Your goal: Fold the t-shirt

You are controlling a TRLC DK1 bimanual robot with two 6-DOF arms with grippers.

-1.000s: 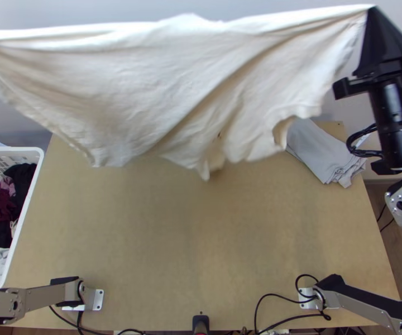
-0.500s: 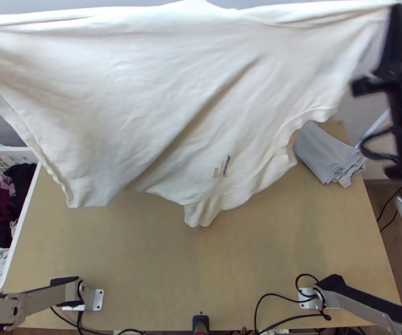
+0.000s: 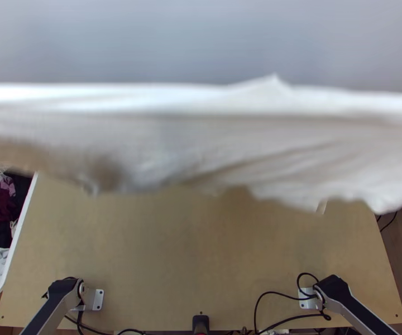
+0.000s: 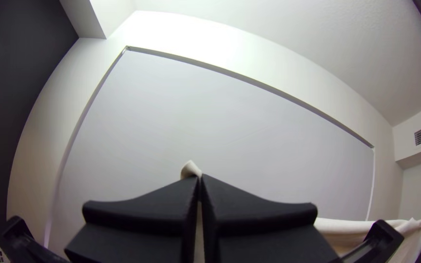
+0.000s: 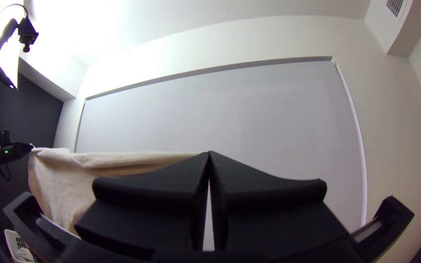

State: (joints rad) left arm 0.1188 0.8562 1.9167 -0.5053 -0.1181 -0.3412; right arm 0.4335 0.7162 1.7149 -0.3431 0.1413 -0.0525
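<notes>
The left gripper (image 4: 200,178) and right gripper (image 5: 209,154) pinch the cream t-shirt (image 3: 201,142), stretched between them above the table (image 3: 201,251). It hangs unfolded; laying down and folding seem still to do.

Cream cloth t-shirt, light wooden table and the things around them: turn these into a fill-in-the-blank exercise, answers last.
The cream cloth t-shirt is stretched in the air between the left black two-fingered tool and the ____ one. The rectangular plastic laundry basket beside the table is ____ in colour. The flat tabletop under the shirt is made of light-coloured ____.

Missing words: right; white; wood.
</notes>
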